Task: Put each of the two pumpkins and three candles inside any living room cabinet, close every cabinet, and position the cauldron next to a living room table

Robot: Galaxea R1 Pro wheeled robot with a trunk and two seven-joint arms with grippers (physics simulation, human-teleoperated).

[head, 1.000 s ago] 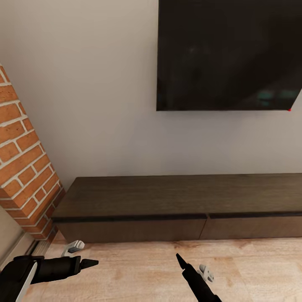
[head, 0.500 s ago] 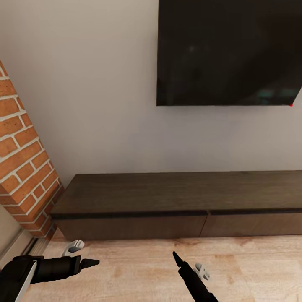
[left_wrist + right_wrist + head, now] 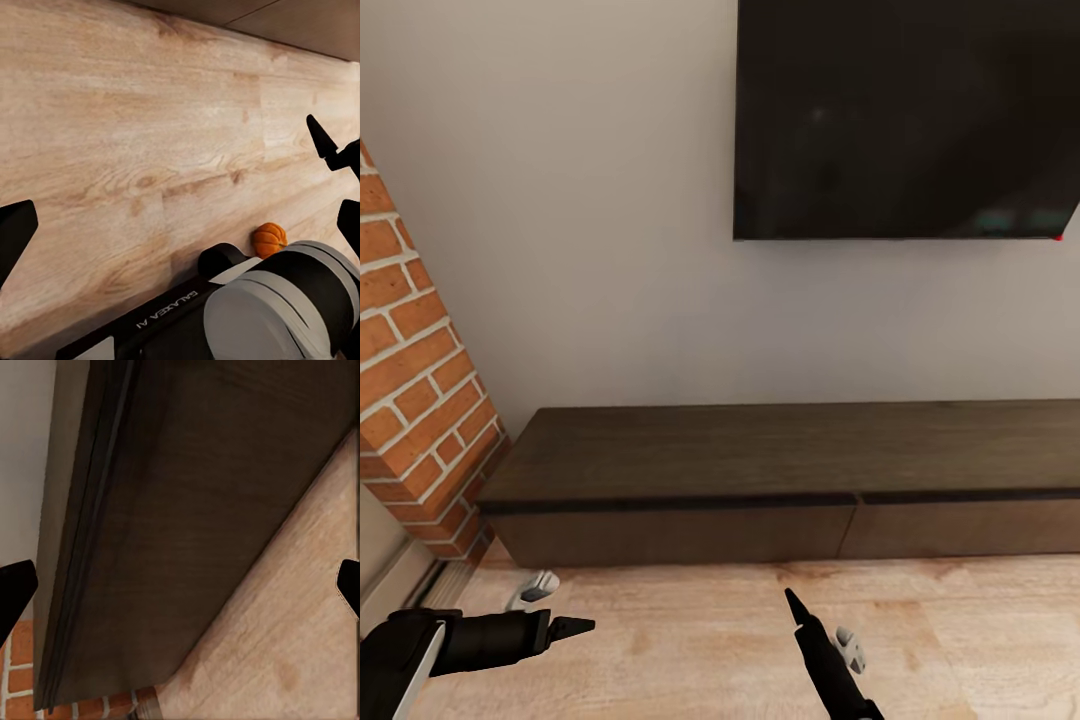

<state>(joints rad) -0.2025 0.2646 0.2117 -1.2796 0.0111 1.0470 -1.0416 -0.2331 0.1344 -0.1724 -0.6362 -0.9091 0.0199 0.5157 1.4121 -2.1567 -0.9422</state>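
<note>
1. Two grippers hang above the plank floor [image 3: 690, 650] before the closed cabinet [image 3: 760, 470].
2. Left gripper [image 3: 582, 628] and right gripper [image 3: 180, 585] both gape wide, empty.
3. One pumpkin [image 3: 268, 239] sits on the floor, beside the robot's base, well behind the left gripper.

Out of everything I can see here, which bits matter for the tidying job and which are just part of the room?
For the job:
- long, low dark-brown wooden cabinet, drawer fronts closed
- small ribbed orange pumpkin on the plank floor

Just the room:
- big black wall screen
- red brick pillar
- light wood plank floor
</note>
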